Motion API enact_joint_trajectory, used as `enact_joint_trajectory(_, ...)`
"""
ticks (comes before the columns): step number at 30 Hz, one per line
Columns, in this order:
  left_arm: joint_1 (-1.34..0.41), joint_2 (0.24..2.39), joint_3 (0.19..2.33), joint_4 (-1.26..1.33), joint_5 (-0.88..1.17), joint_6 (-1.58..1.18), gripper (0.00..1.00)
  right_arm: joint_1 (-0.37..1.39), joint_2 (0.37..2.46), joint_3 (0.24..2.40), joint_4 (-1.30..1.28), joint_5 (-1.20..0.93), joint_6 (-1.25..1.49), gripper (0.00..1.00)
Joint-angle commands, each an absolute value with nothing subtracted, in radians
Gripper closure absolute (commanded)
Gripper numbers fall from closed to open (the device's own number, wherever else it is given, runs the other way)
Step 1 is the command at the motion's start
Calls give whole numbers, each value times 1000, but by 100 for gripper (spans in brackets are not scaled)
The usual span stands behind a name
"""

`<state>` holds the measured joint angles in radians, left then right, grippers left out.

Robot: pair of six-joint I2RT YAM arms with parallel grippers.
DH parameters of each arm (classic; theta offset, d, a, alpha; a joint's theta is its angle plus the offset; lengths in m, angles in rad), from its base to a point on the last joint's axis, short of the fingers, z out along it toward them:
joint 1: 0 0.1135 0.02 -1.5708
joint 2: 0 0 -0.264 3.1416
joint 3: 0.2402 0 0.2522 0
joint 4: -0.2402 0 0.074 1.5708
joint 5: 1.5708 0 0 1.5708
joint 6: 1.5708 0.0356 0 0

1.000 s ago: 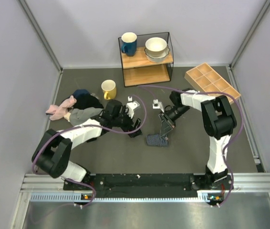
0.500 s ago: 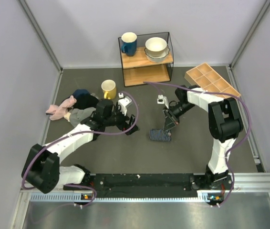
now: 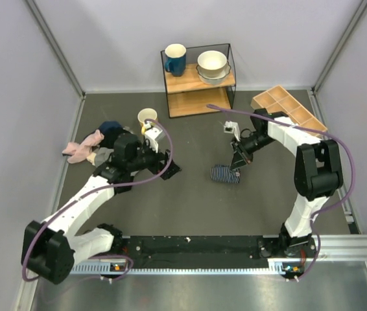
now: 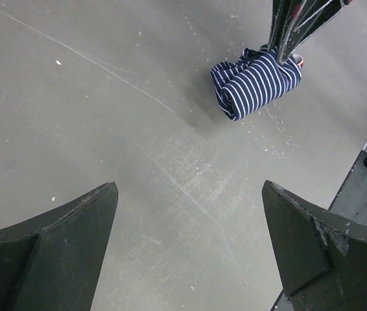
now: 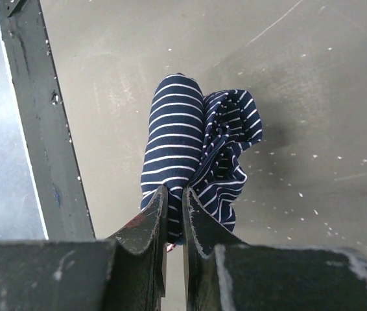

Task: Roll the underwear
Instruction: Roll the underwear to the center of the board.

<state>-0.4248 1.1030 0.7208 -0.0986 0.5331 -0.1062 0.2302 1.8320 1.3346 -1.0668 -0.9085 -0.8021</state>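
Here's the underwear [image 3: 224,174], bundled into a loose striped roll held above the dark worktop [image 3: 190,207], a little right of the middle. The right pincer [image 3: 237,164] is lifting it by its right end. From the right wrist view, the fingers [image 5: 150,217] are pressed almost together, pinching a fold of the underwear [image 5: 193,146] right at their tips. The rest of the roll sticks out beyond them above the worktop.

Over on the left, the left pincer [image 3: 168,163] is spread wide, nothing between its fingers [image 4: 73,227]. It sits well apart from the roll, with bare worktop between them. In the left wrist view, the underwear [image 4: 255,81] hangs far off, held up by the right pincer [image 4: 294,29]. A yellow mug [image 3: 147,116] and a heap of clothes [image 3: 96,146] sit far left.
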Motion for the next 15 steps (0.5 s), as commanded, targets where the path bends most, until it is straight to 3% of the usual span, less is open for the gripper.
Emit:
enact_joint_trajectory(1, -411, 1013, 814, -228, 522, -69, 2, 189, 1763, 1341, -1052, -901, -824, 100)
enact_joint_trajectory(6, -411, 925, 870, -391, 445, 28, 2, 144, 1752, 1382, -1061, -873, -825, 100)
enact_joint_trajectory(15, -411, 802, 785, -417, 379, 103, 1, 81, 1801, 1495, -1118, -844, -842, 100)
